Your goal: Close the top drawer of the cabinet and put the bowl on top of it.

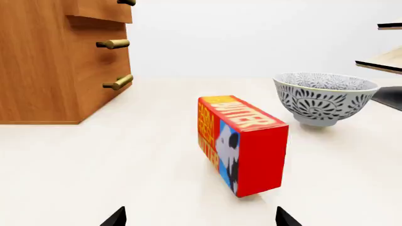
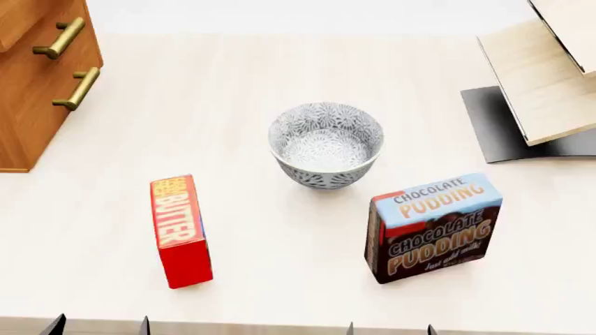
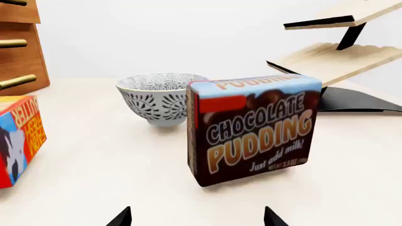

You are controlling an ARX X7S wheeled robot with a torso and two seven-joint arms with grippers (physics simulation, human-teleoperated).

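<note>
The bowl (image 2: pixel 326 144), white with a dense grey-blue petal pattern, sits upright near the middle of the pale table (image 2: pixel 233 91), touching nothing. To its left the orange-brown cabinet (image 2: pixel 28 105) stands at the table's far corner; its top drawer (image 1: pixel 103 10) juts out past the drawer fronts below, each with a brass bar handle (image 2: pixel 77 88).

Nearer the robot, a red box reading "BUTTER" (image 2: pixel 180 230) stands on the left, and a brown box reading "CHOCOLATE PUDDING" (image 2: pixel 432 227), with "Just add milk!" beneath, stands on the right. A light-wood shelf on a black base (image 2: pixel 540 84) occupies the far right.

The left gripper (image 1: pixel 201 220) and right gripper (image 3: pixel 196 219) show only dark fingertips, spread wide apart and holding nothing. The bowl lies beyond both, behind the boxes.
</note>
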